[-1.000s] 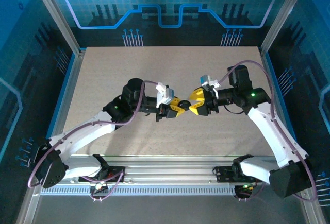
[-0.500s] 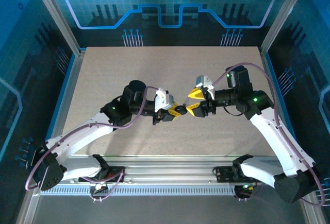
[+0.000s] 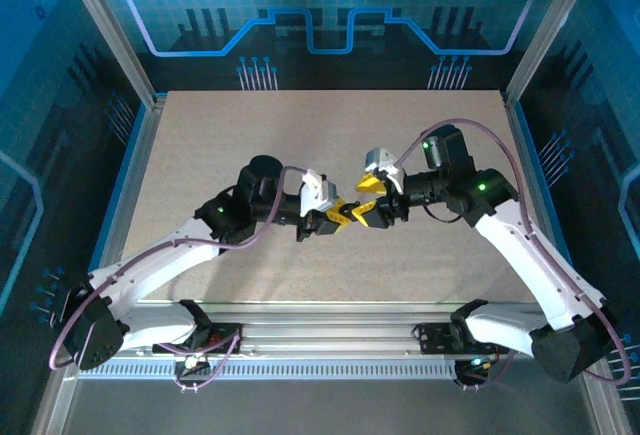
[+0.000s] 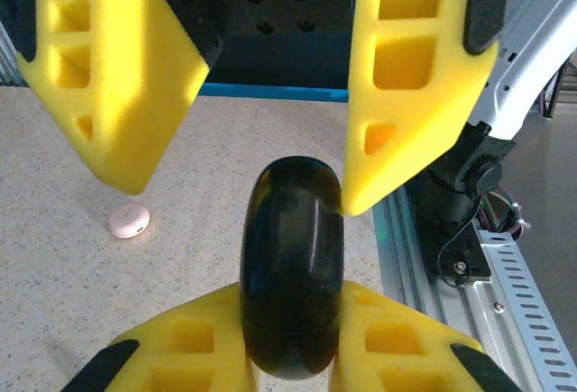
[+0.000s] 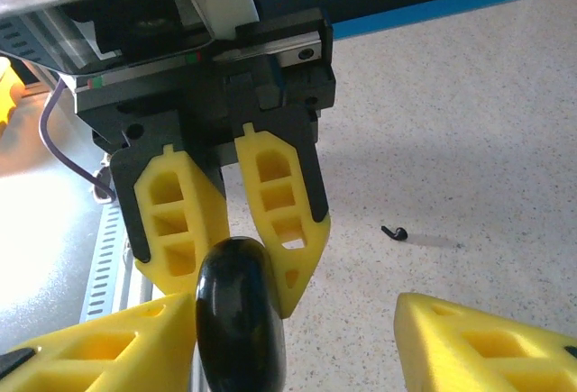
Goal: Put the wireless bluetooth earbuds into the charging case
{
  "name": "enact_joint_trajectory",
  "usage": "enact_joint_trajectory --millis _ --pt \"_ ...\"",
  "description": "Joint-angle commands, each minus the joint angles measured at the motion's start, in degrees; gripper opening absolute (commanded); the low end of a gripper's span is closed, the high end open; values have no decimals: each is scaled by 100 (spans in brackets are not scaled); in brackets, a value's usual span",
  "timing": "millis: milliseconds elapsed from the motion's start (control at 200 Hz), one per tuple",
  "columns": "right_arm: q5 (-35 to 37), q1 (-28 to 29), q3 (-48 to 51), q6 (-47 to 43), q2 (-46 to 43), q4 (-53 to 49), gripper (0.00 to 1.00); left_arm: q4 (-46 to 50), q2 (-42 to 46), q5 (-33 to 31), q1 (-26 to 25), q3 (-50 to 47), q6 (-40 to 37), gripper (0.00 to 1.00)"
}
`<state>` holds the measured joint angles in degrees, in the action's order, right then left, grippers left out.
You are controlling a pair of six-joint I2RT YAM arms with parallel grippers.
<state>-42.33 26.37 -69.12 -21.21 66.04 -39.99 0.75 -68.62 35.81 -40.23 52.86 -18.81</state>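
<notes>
Right gripper has slid in toward the left gripper since half a second back, so now both sets of yellow fingertips meet over the middle of the table. Left arm basically hasn't budged. Starting close up in the left wrist view, the left gripper is clamped on the black charging case, a finger on each flat face, holding it up off the tabletop. Right behind that, the right gripper's fingers hang spread wide, one on either side of the case. One tip looks to be touching the case's rim, and the other is well clear. Right wrist view agrees: its own fingers are far apart, case just beside one of them, nothing gripped. Further out, a small pale pink round thing lies flat on the table by itself, well apart from both grippers. One small dark earbud lies on the table too, out past the left gripper's fingers in the right wrist view.
</notes>
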Motion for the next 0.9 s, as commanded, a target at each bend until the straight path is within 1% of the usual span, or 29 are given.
enact_joint_trajectory --millis 0,265,620,895 --pt "143 110 -198 -94 70 -62 60 -207 39 180 31 97 131 15" --pt "626 80 -225 -8 138 63 59 -222 85 250 32 137 179 15" --pt "490 -395 -179 464 104 557 58 -174 132 230 30 84 88 15" --pt "655 -440 -199 546 155 540 58 -226 125 186 80 36 125 14"
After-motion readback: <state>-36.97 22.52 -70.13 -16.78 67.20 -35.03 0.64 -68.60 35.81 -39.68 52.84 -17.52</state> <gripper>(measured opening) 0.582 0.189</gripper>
